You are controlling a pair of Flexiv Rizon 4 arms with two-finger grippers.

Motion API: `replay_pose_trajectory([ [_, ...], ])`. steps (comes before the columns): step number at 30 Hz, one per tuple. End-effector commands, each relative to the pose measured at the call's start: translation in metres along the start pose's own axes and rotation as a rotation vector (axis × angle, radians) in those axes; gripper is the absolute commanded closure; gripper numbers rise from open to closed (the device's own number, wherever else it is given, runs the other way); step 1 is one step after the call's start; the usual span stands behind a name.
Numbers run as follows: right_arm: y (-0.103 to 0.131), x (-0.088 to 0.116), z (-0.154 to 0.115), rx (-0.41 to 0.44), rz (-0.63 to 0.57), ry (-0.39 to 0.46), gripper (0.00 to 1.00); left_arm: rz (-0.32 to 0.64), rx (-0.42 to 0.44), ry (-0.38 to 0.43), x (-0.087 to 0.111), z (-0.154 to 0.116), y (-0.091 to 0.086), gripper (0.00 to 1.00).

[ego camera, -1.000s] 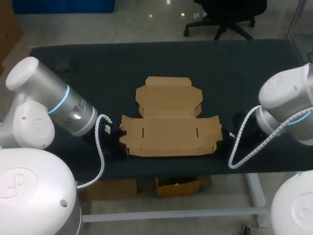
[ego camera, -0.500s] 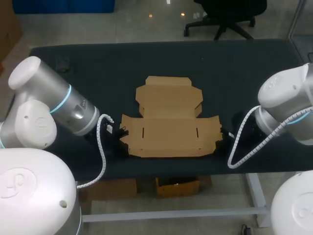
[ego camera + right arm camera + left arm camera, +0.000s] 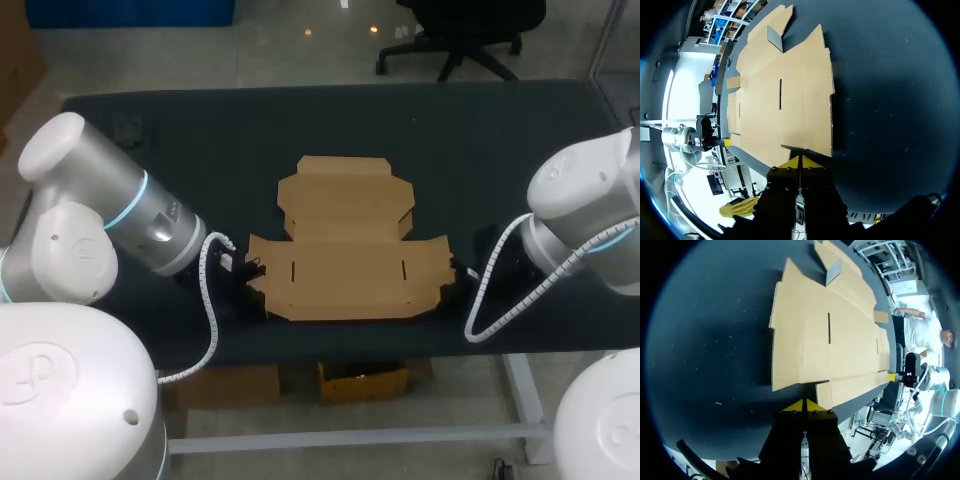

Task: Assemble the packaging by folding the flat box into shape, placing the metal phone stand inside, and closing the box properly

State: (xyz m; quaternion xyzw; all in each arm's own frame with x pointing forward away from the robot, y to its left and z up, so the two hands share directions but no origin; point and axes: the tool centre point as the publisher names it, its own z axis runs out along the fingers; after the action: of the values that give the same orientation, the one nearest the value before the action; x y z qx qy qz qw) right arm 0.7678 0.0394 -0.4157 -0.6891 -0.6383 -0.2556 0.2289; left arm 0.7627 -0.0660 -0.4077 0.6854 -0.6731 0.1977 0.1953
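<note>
The flat brown cardboard box (image 3: 345, 250) lies unfolded on the dark table, near the front edge. My left gripper (image 3: 246, 272) sits low at the box's front left corner. In the left wrist view its yellow tips (image 3: 804, 405) are shut together and meet the edge of the cardboard (image 3: 830, 335). My right gripper (image 3: 455, 276) sits at the box's front right corner, and its tips (image 3: 799, 162) are shut and touch the edge of the sheet (image 3: 785, 95). Neither gripper holds anything. No metal phone stand shows in any view.
A small dark object (image 3: 128, 131) lies at the table's far left. The table's front edge (image 3: 340, 345) runs just in front of both grippers. Bare dark surface lies beyond the box and to both sides.
My left arm has shifted slightly to the right, bringing its gripper up to the box's left edge. The right arm and the box have hardly moved.
</note>
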Motion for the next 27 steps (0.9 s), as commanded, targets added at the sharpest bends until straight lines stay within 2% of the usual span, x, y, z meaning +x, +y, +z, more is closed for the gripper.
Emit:
replay_pose_trajectory([
  [1,-0.0005,0.0001,-0.0014,-0.003,-0.001,0.004,1.00,0.003,0.002,-0.004,0.0010,-0.0015,0.0011,1.00],
  [27,-0.0013,-0.0005,0.0038,0.009,0.007,0.002,1.00,-0.004,-0.021,0.004,-0.0006,0.0068,-0.0008,1.00],
])
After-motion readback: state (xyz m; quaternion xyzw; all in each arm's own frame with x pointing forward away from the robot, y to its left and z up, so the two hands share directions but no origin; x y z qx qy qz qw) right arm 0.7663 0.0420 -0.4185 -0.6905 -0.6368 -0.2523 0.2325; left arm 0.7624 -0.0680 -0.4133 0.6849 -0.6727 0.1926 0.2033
